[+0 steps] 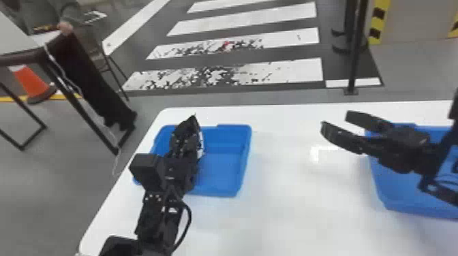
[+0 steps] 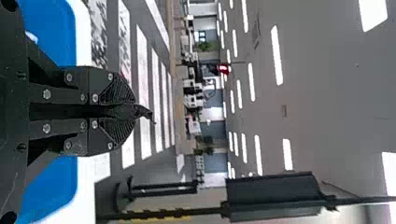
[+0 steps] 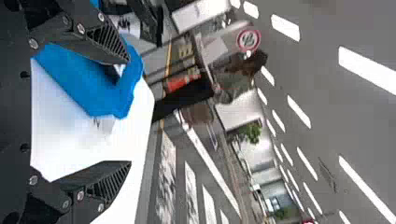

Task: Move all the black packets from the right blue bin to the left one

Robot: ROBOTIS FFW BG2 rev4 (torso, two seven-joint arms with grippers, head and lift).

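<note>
Nearest the camera, the left arm (image 1: pixel 150 214) rose over one white table (image 1: pixel 289 211); beyond lay a grey floor (image 1: pixel 68 190), white stripes (image 1: pixel 245 15) and one traffic cone (image 1: pixel 29 81); one black packet (image 2: pixel 144 112) pointed outward past the fingertips, its full long axis hidden; the left gripper (image 1: pixel 186 131) pinched it above the left blue bin (image 1: pixel 221 170), one of two; the right gripper (image 1: pixel 334 119) gaped beside the right blue bin (image 1: pixel 392 190).

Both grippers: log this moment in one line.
left gripper: shut on black packet, above left bin | right gripper: open, near right bin
</note>
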